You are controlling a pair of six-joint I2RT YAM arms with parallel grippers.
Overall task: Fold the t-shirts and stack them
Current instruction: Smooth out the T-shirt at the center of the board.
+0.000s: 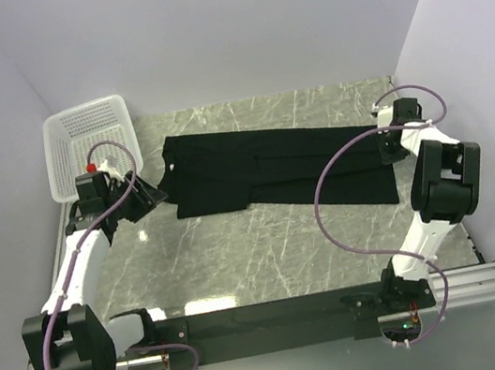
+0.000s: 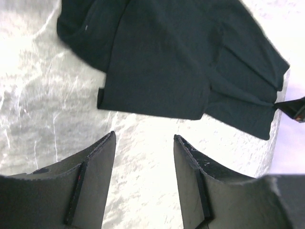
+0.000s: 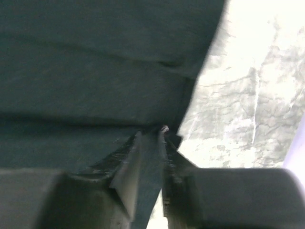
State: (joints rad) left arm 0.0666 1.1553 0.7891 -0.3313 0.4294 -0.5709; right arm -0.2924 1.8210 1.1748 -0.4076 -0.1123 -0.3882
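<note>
One t-shirt (image 1: 274, 173) in sight: black, soft cotton, laid out as a long band across the middle of the table (image 1: 268, 248), collar end toward 9 o'clock, hem end toward 3 o'clock. Overlapping layers along the length, so probably folded lengthwise already; starburst print not visible.

Handling, as a judgement: light, limp, no stiffness of its own. Likely to sag and bunch if raised from one point, and to drag rather than slide on the stone. Not fragile. Best taken by pinching layered edges at corners, both ends together, with all plies inside the pinch.

Right gripper (image 1: 384, 151) at the hem end, 3 o'clock: fingers slightly apart and opening, dark cloth lying loose beneath them in the wrist view (image 3: 151, 133).

Left gripper (image 1: 157, 198) at 9 o'clock, just beside the collar end: fingers spread, nothing between them, bare marble beneath (image 2: 144, 138), nearest cloth edge a little ahead.

White mesh basket (image 1: 87, 108) at 10 o'clock, apart from the shirt.
</note>
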